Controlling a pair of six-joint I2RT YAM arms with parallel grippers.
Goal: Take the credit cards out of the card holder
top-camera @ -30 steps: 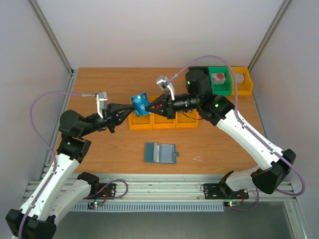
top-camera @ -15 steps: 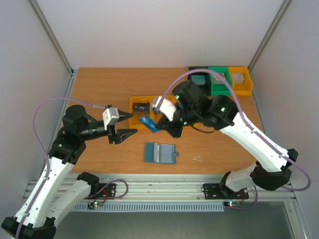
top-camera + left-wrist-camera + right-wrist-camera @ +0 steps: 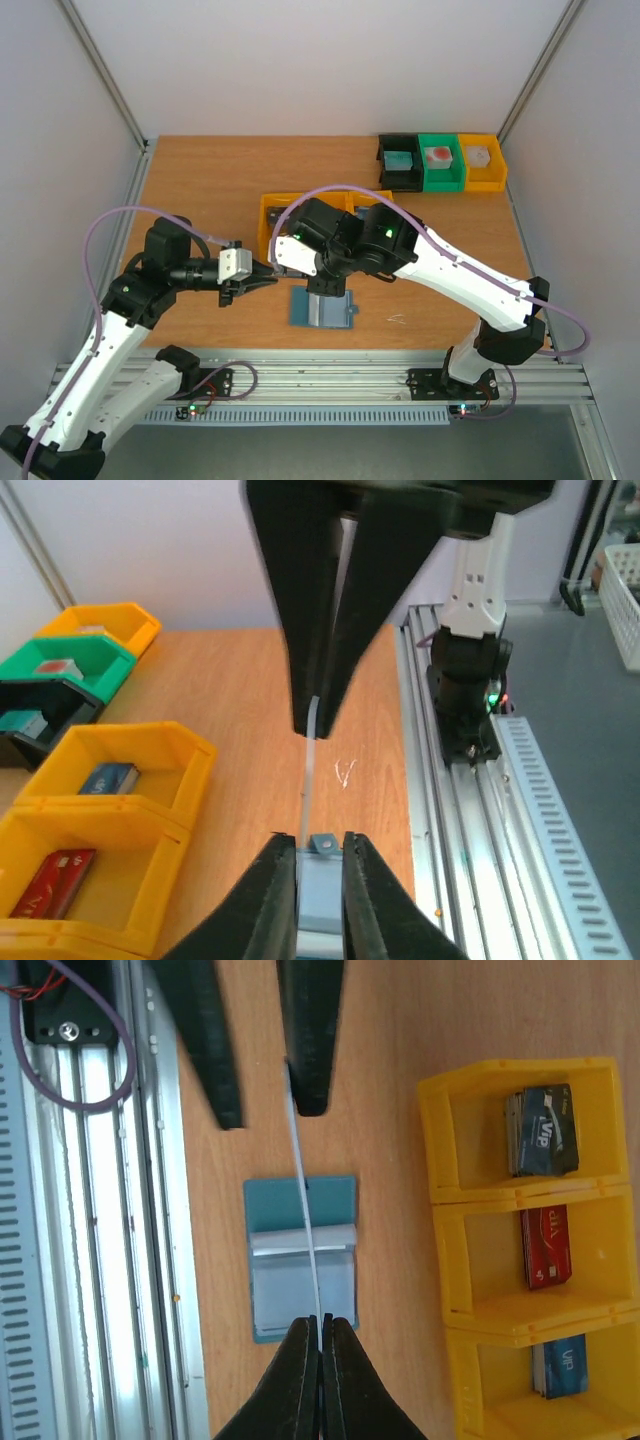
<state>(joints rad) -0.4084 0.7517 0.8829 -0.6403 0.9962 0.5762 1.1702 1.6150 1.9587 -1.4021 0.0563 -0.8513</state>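
The blue card holder (image 3: 322,308) lies open and flat on the table, clear sleeves up; it also shows in the right wrist view (image 3: 275,1210). My right gripper (image 3: 321,1322) is shut on one end of a thin card (image 3: 303,1190), seen edge-on above the holder. My left gripper (image 3: 320,845) is open; the card's (image 3: 310,770) other end sits between its jaws, against one finger. A dark grey card (image 3: 545,1130), a red card (image 3: 545,1245) and a blue card (image 3: 560,1365) lie in the yellow bins.
Three joined yellow bins (image 3: 440,1200) stand just behind the holder, largely hidden under my right arm in the top view. Black (image 3: 398,163), green (image 3: 441,163) and yellow (image 3: 484,162) bins with blocks stand at the back right. The metal rail (image 3: 90,1260) runs along the near edge.
My right gripper has carried the card from over the yellow bins down to above the holder. My left gripper, which let go of it, has moved down and now has the card's free end between its jaws.
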